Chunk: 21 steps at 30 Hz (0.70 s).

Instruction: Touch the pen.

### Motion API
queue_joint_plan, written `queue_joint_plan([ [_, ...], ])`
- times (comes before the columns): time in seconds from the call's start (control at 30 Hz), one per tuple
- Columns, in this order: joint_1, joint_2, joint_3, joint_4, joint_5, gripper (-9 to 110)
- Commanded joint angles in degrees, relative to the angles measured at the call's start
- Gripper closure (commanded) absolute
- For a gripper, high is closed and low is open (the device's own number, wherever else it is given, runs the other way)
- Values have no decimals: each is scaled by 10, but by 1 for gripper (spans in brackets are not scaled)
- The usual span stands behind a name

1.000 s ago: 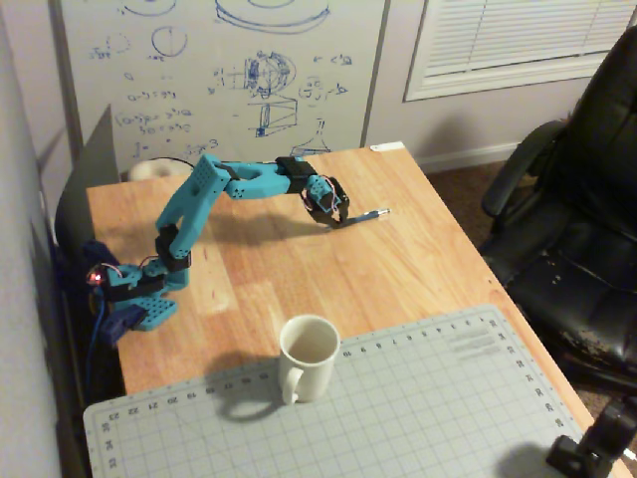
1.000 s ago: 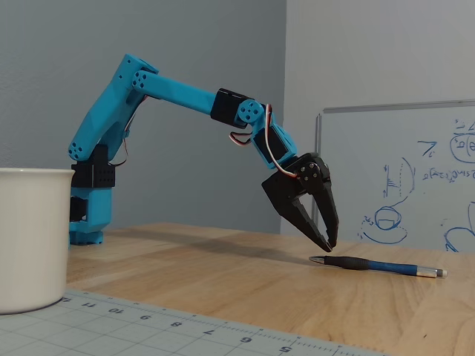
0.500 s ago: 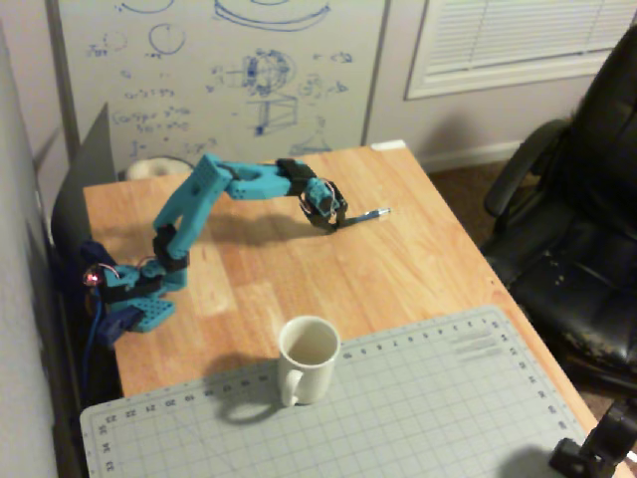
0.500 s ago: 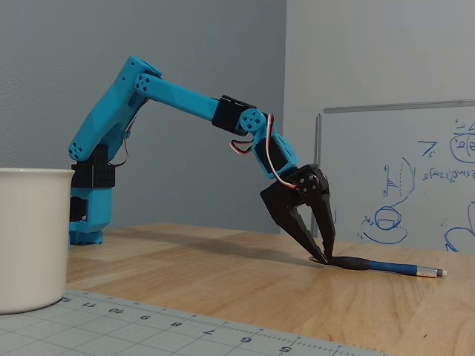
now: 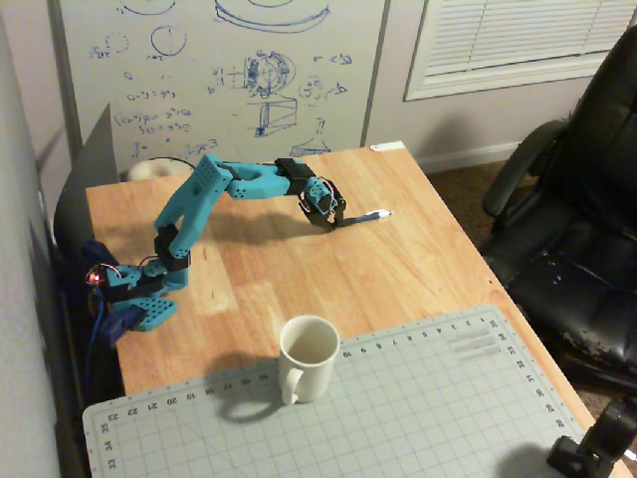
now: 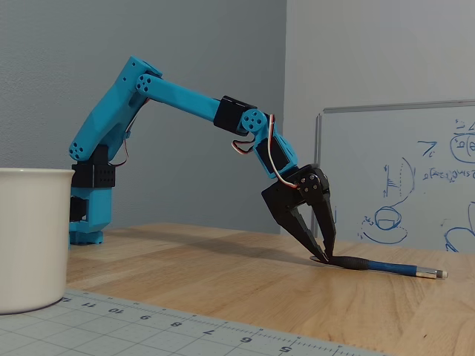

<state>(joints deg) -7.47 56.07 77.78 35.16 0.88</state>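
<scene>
The thin dark blue pen [image 5: 363, 216] lies flat on the wooden table [image 5: 418, 249], far right of centre, with its silvery-white tip pointing right. In the low fixed view the pen [image 6: 386, 265] lies at the right. The blue arm reaches out from its base at the table's left edge. Its black gripper [image 5: 328, 221] points down at the pen's left end. In the low fixed view the gripper [image 6: 325, 257] has its fingertips [image 6: 320, 254] together and resting on that end of the pen. The jaws look shut, and nothing is lifted.
A white mug [image 5: 309, 357] stands on a grey cutting mat [image 5: 398, 418] at the table's near side; it is at the left of the low view [image 6: 30, 237]. A whiteboard [image 5: 219, 80] leans behind the table. A black office chair [image 5: 577, 219] is right of it.
</scene>
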Motion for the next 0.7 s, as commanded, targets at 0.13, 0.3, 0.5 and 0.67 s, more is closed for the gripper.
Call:
queue_joint_plan([
  [0.13,-6,53,-60,-9,4,101],
  [0.3,-7,53,-59,-9,4,101],
  [0.5,-21,53,-58,-9,4,101],
  [0.67,-22,53,-58,-9,4,101],
])
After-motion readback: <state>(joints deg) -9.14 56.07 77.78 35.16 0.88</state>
